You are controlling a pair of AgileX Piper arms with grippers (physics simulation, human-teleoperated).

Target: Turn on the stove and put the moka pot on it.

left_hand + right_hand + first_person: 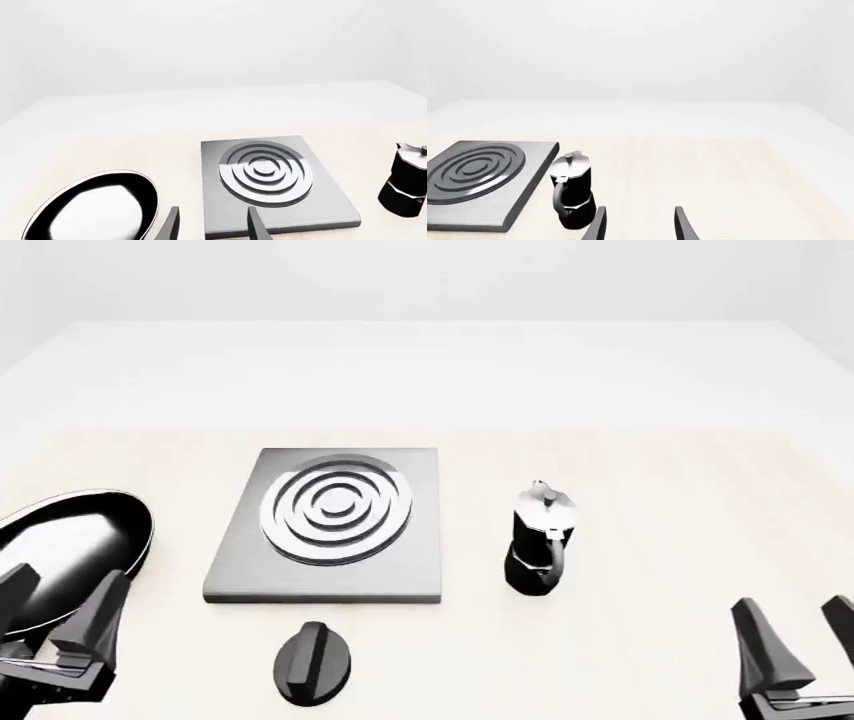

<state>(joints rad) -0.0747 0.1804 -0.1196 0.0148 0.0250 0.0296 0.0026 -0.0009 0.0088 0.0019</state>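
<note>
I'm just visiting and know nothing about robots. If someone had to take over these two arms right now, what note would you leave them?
Left gripper: open, holding nothing, low at the near left by the frying pan.
Right gripper: open, holding nothing, low at the near right.
Stove: flat on the table, burner bare.
Knob: on the table just in front of the stove, untouched; its setting cannot be read.
Moka pot: upright on the table right of the stove, apart from it.
Done: nothing visible.
Left: turn the knob, then lift the pot onto the burner.
</note>
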